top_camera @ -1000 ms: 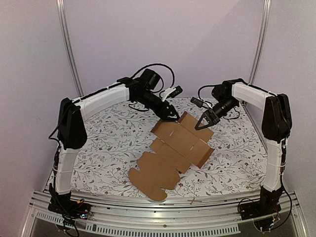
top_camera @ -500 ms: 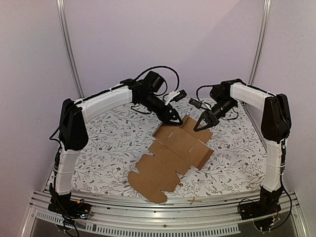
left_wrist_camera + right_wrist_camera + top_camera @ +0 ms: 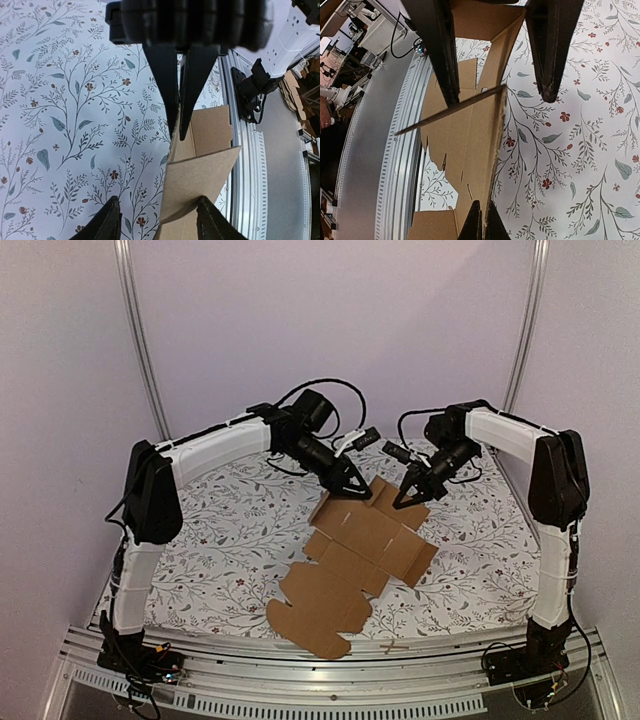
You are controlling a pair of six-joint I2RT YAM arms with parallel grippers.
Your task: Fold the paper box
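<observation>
The paper box (image 3: 350,560) is a flat brown cardboard die-cut lying diagonally on the flowered cloth, with its far flaps lifted. My right gripper (image 3: 405,500) is shut on the edge of a far flap (image 3: 492,165). In the right wrist view its fingertips (image 3: 484,207) pinch that thin edge. My left gripper (image 3: 352,490) is open at the far left corner of the box. In the left wrist view its jaws (image 3: 157,200) straddle a raised flap (image 3: 200,170), which lies against the right-hand finger (image 3: 205,215).
A flowered tablecloth (image 3: 230,530) covers the table. An aluminium rail (image 3: 330,665) runs along the near edge, with a small wooden stick (image 3: 395,647) lying on it. Upright frame posts (image 3: 140,340) stand at the back corners, and cables loop above both wrists.
My left gripper has moved right and down onto the far flap. The cardboard has shifted slightly to the right. My right gripper has kept its hold and barely moved.
</observation>
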